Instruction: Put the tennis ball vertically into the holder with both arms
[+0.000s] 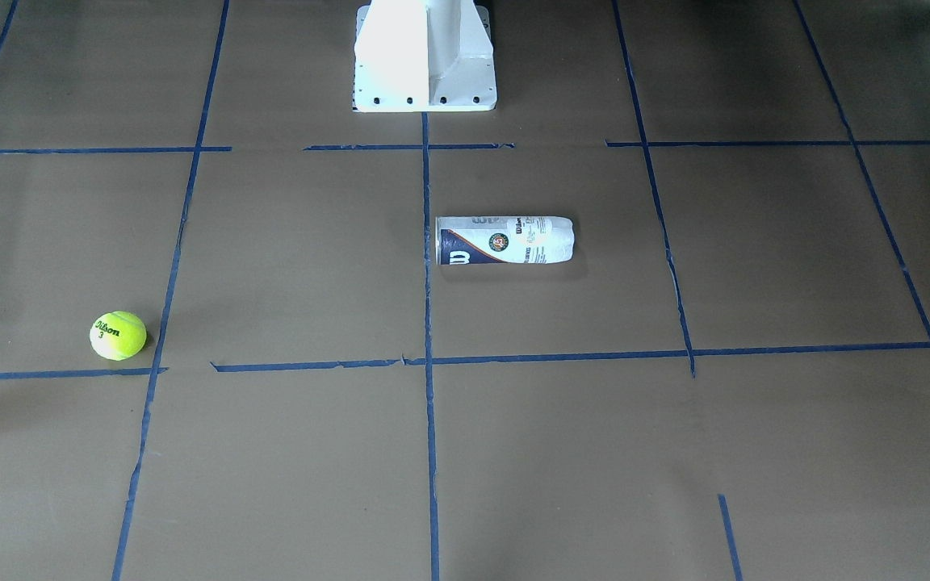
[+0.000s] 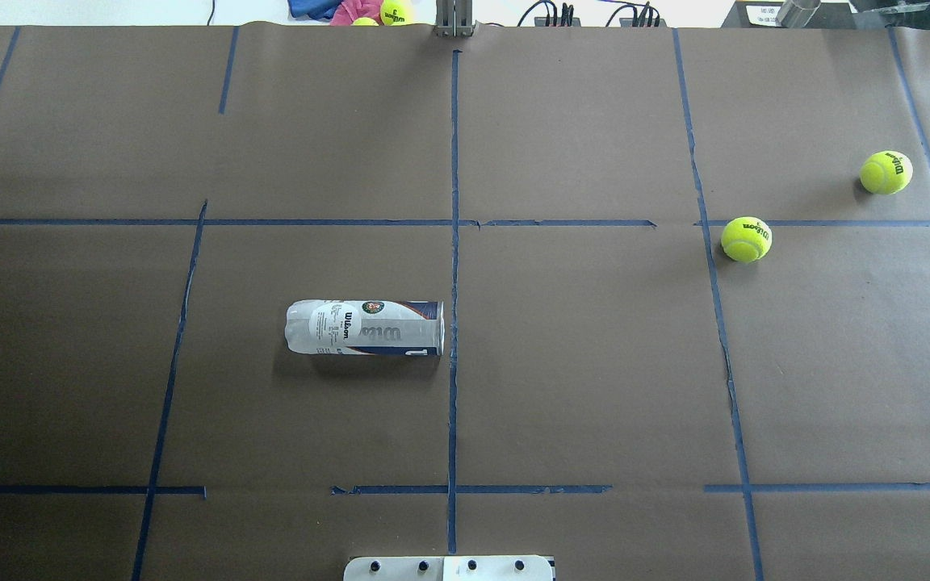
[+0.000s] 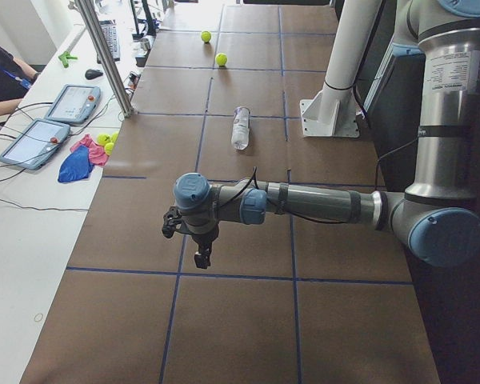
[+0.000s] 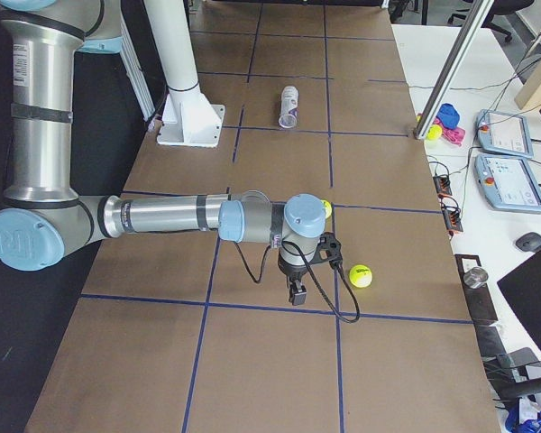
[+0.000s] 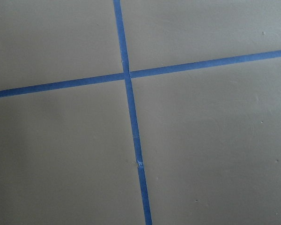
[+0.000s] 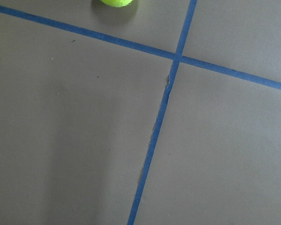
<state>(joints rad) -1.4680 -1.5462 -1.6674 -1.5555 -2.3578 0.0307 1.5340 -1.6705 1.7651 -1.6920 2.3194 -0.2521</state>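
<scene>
**Can lies on its side, ball sits far off**

The white base stands at the near edge of the brown table; a little past it the can lies on its side, on the robot's left of the middle tape line, its navy end just beside that line; farther out on the right sits the ball, well apart from the can; a second ball sits beyond it. The left gripper and right gripper hang over the table ends, pointing down; their fingers are wide open.
</scene>
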